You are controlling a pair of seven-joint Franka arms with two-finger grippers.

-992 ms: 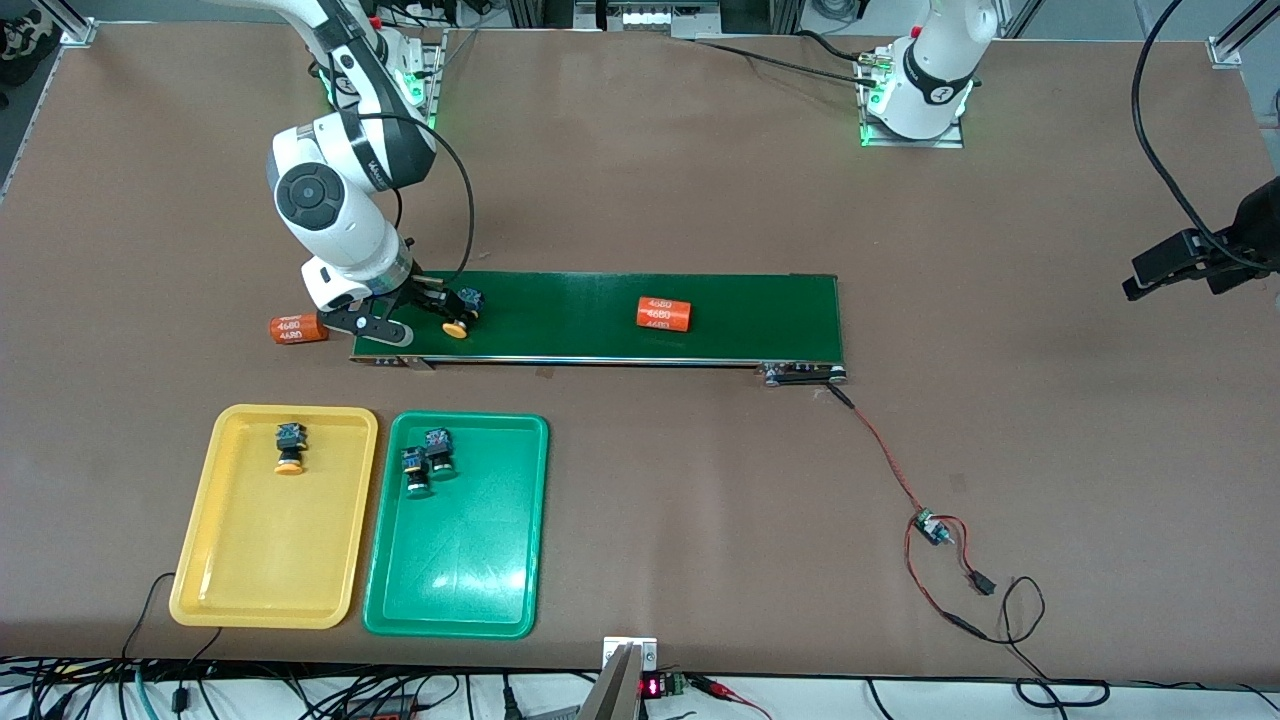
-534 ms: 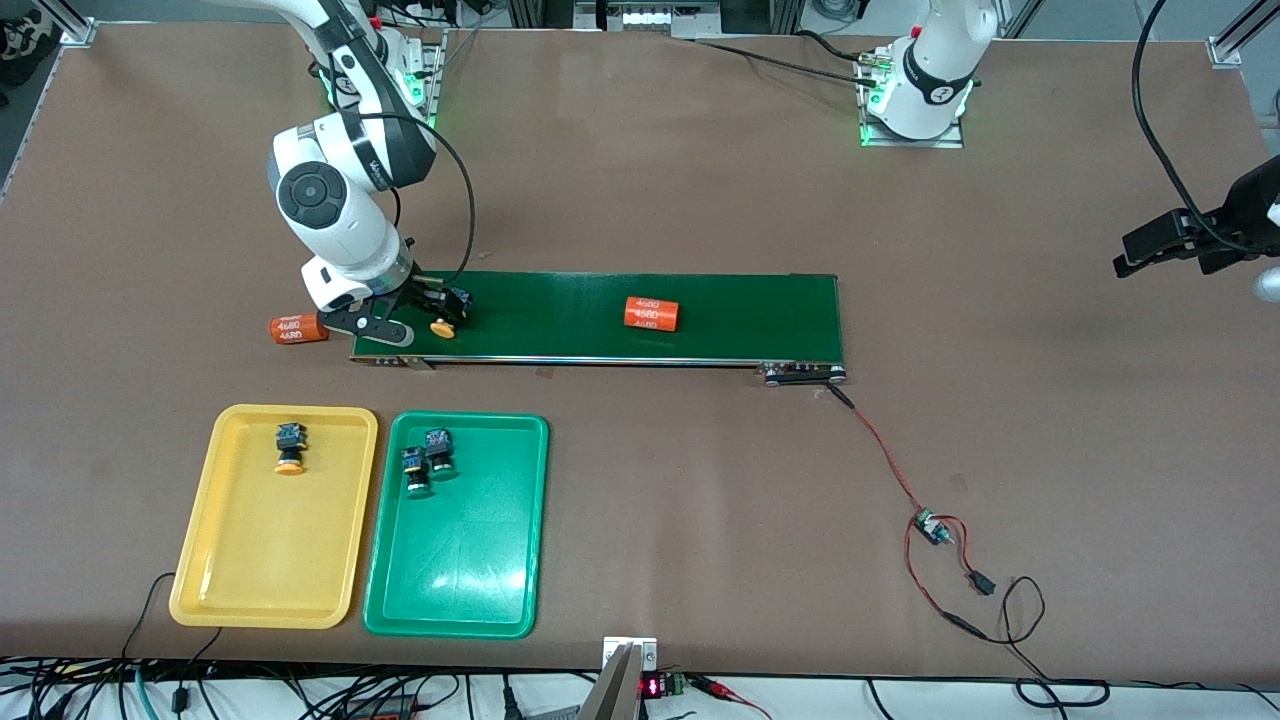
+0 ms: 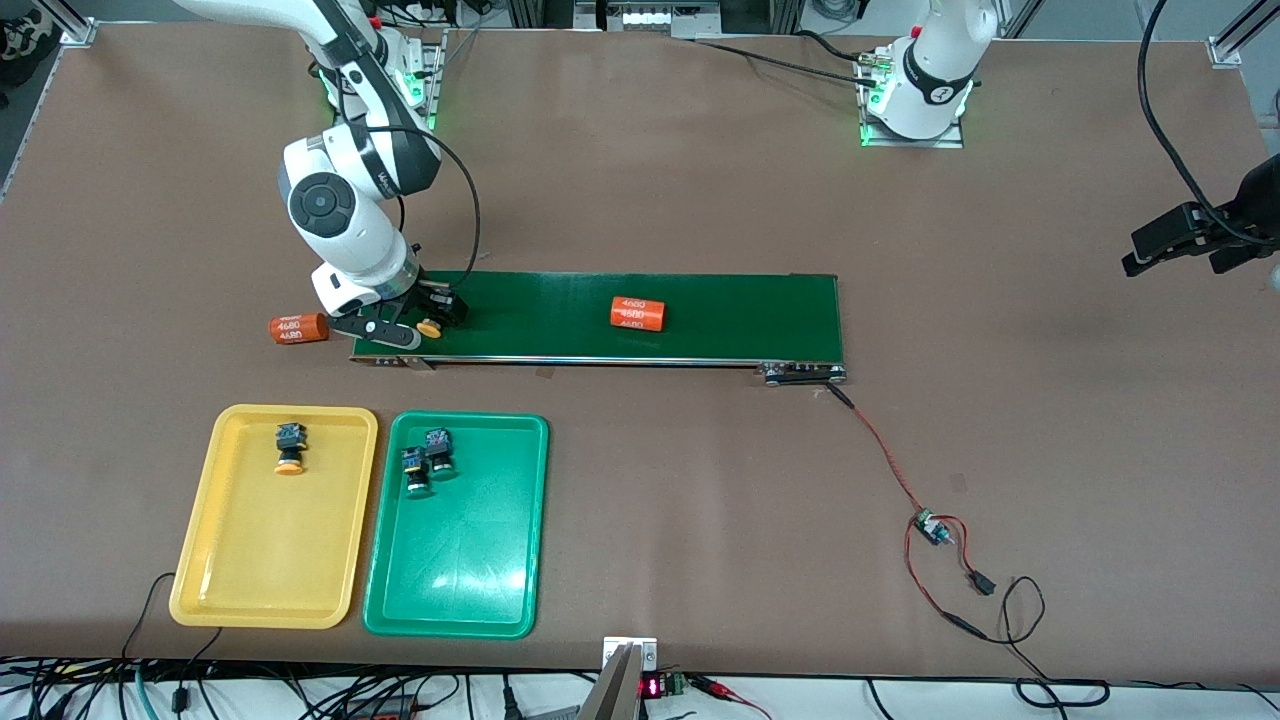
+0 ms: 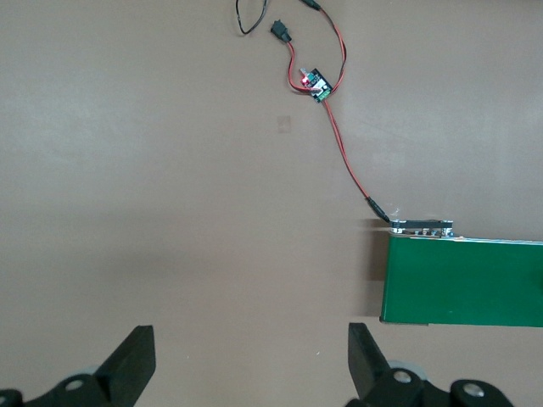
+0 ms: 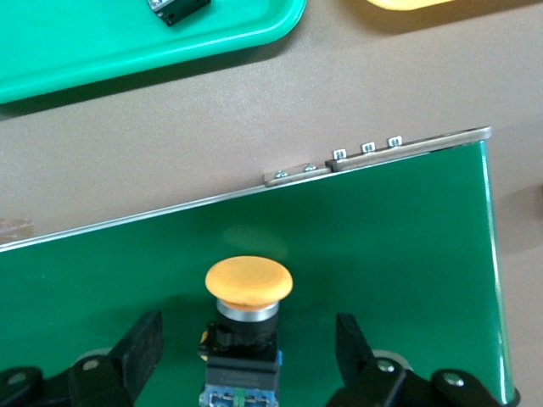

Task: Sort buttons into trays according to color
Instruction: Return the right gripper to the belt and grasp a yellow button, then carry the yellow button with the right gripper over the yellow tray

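Currently the right gripper [image 5: 246, 343] straddles a yellow button [image 5: 248, 292] on the belt [image 3: 700, 315], fingers apart, not gripping; the left gripper [image 4: 246, 360] waits open above the table [image 4: 170, 170].

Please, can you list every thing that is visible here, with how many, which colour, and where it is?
buttons: four. One yellow-capped on the conveyor belt, between the right end effector's fingers; one yellow-capped in the yellow tray; two green-capped in the green tray.
yellow tray: one, near the front camera, toward the right arm's end.
green tray: one, beside the yellow tray.
conveyor belt: one, dark green, mid-table.
orange cylinders: two. One on the belt, one on the table by the belt's end.
circuit board: one, small, red-wired to the belt.
right end effector: open around the belt button.
left end effector: open, waiting over bare table.
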